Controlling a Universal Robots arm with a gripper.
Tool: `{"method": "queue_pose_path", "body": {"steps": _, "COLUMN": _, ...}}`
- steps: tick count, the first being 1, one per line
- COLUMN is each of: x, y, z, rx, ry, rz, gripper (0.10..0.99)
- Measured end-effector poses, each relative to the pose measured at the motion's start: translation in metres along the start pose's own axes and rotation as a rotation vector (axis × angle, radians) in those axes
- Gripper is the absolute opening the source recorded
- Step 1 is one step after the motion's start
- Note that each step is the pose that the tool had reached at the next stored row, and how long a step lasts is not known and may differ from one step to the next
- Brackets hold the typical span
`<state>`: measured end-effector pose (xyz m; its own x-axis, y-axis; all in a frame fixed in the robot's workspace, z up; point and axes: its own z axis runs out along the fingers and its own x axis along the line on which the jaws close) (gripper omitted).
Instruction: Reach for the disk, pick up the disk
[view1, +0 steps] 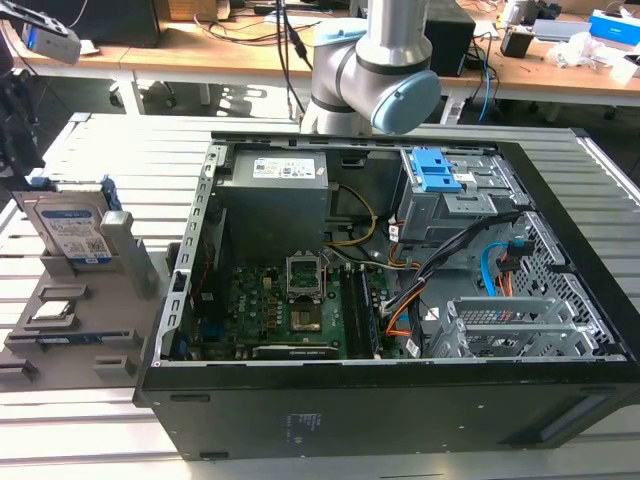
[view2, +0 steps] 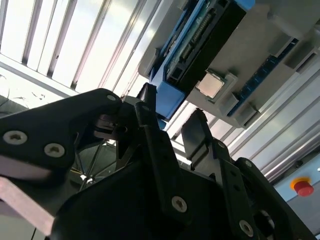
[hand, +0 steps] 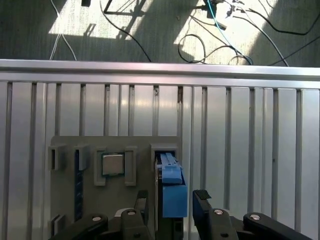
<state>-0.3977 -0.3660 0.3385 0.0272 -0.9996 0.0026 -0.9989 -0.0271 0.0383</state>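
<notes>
Pincer (hand: 171, 199), black and two-fingered, jaws apart, one finger (hand: 141, 201) on each side of the top edge of the disk (hand: 172, 176), a flat silver-grey hard drive edged by a blue plastic carrier frame. The disk stands on edge in a slot of a grey plastic holder block (hand: 65, 145). In the exterior view its white-and-blue label faces the camera. A small square silver chip (hand: 113, 164) lies in the neighbouring recess of the block. The block rests on a slatted aluminium tabletop (hand: 250, 140), at the exterior view's left of an open black computer case (view1: 400, 400).
</notes>
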Motion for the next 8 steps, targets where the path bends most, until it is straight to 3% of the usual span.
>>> {"method": "queue_pose_path", "body": {"steps": 8, "x": 0.0000, "y": -0.0031, "z": 0.0164, "rx": 0.000, "ry": 0.0053, "rz": -0.003, "gripper": 0.482}}
